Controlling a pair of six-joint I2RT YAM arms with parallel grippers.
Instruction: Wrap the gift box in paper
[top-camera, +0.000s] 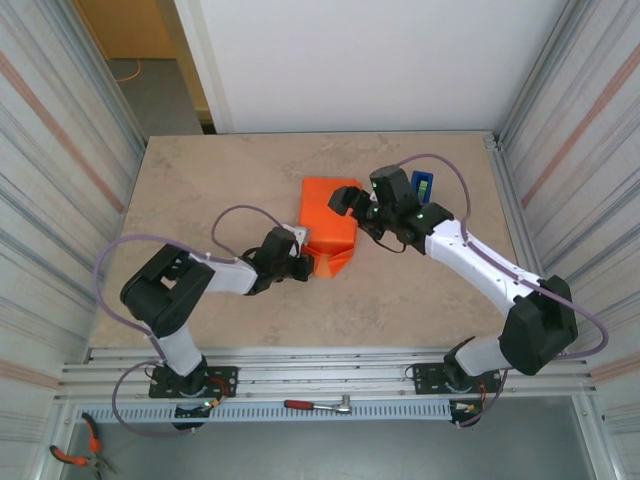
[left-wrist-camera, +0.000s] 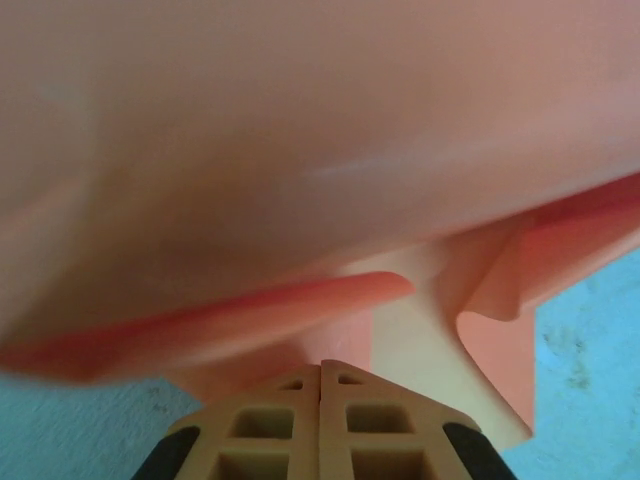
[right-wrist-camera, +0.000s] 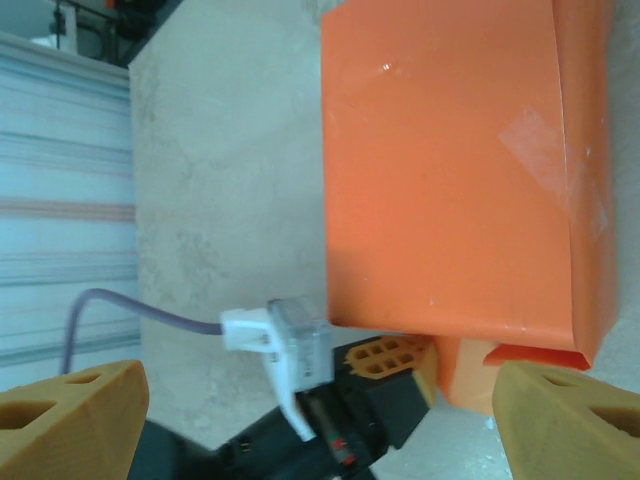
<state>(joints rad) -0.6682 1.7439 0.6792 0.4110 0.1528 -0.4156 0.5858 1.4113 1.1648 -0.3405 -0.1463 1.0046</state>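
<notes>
Folding end flap of thin bright orange paper sheet (top-camera: 328, 225), mid-table around small pale pink gift box | left gripper (left-wrist-camera: 320, 368) closed together at flap | right gripper (top-camera: 362, 196) spread above | flap is best pressed flat slowly.

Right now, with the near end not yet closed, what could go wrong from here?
1. The paper has loose end flaps around the bare gift box end. If the shut left tool backs off, they may spring open.
2. The right tool is open and holds nothing, so a push from the left tool could slide the box.
3. The blue tape dispenser stands close beside the right tool and could get knocked.
</notes>
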